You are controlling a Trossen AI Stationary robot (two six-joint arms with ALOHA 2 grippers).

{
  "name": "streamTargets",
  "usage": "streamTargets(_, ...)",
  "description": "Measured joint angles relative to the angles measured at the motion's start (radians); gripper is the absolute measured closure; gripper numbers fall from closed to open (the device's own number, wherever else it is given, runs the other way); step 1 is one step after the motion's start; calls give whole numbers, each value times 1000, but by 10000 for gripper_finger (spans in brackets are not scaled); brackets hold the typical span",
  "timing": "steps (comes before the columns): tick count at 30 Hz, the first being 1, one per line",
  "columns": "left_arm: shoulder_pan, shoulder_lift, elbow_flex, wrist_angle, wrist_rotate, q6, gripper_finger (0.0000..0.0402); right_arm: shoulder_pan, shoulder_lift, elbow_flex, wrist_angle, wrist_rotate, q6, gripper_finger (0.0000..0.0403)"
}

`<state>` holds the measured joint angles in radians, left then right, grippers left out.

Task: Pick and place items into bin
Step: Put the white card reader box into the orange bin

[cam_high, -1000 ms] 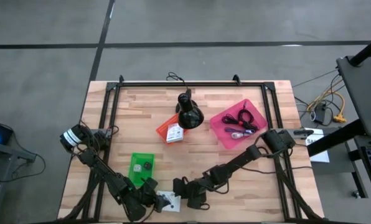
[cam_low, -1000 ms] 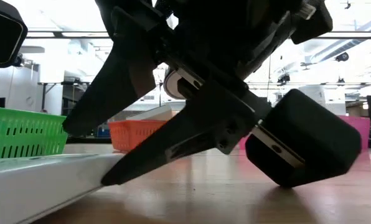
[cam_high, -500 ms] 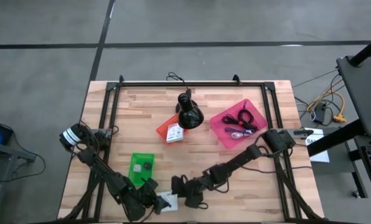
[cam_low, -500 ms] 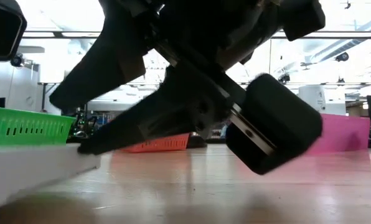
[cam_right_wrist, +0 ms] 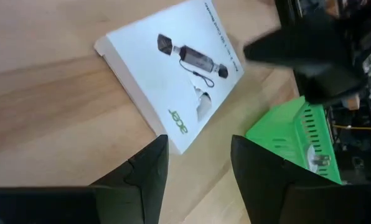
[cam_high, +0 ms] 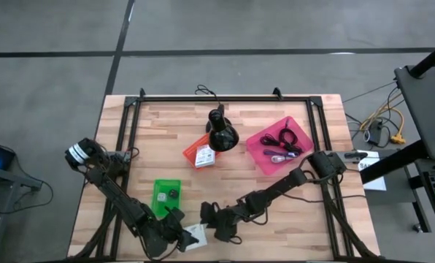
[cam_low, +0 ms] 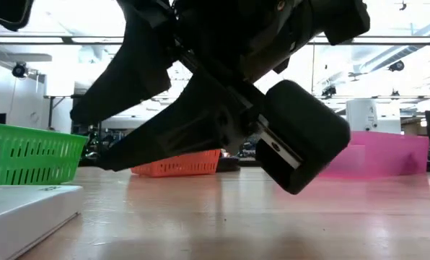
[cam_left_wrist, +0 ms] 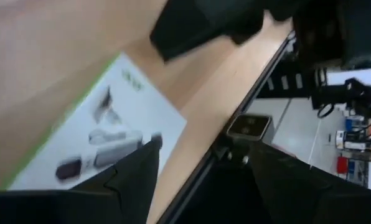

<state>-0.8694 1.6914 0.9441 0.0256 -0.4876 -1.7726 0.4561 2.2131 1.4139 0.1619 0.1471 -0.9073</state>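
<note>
A flat white box with a printed picture lies on the wood at the table's near edge; it also shows as the white box. My left gripper stands open at the box's left end, raised over it. My right gripper is open at the box's right end. In the low view the right gripper's fingertips hang just above the box, apart from it.
A green bin holding a tiny white cube and a round dark piece stands just beyond the box. Farther back are an orange bin with white cards, a black cone-shaped stand and a pink bin with black cables and a purple cord.
In the low view my right gripper's lower fingertip, which met the white box's edge, has come up clear of it and shifted toward the table's left. The box, tipped before, now lies flat, slid slightly left. My left arm has risen a little.
</note>
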Motion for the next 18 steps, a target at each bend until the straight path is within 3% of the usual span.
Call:
streamTargets(10,-50,-4,85,-311,127,-317,291,1,0,-1,-30,14,47,241)
streamTargets(18,-77,-5,98,-358,178,-346,358,1,0,-2,-55,13,52,243)
